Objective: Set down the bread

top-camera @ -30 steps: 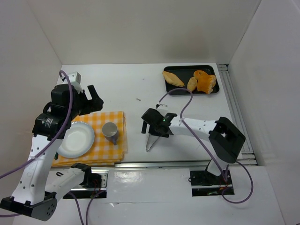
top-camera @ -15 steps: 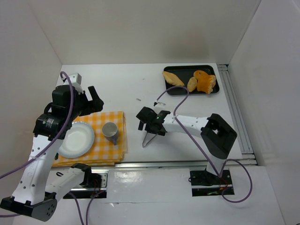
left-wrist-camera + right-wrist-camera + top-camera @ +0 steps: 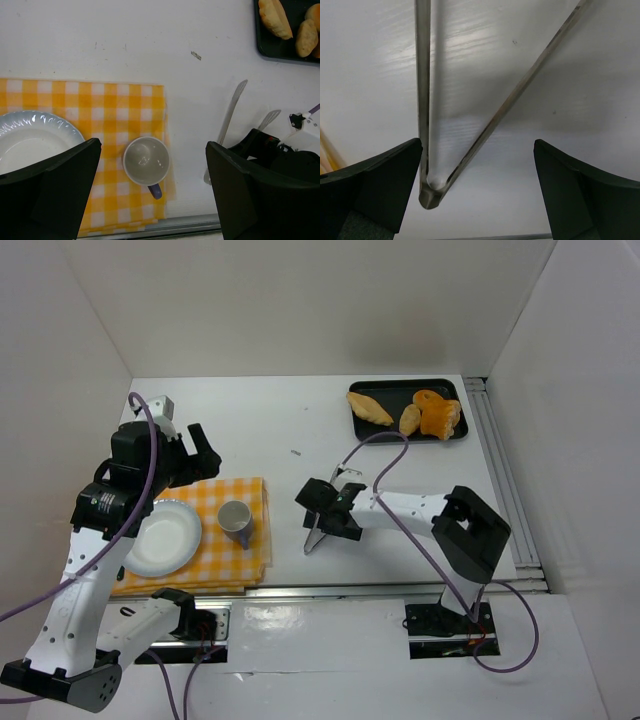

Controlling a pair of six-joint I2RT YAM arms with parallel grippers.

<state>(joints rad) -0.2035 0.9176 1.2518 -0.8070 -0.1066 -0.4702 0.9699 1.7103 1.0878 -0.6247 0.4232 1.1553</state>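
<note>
Several bread pieces [image 3: 369, 407] on tray [image 3: 385, 433], well apart from right tool [image 3: 477, 172] | wide, over tongs [image 3: 423, 75] | left tool [image 3: 154, 186] wide

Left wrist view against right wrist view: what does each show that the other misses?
Only left wrist: plate, cup, tray with bread. Only right wrist: nothing new, just the tongs up close, down to their joined end. Both: tongs on the white table; a yellow sliver at the right wrist's edge may be the cloth.
</note>
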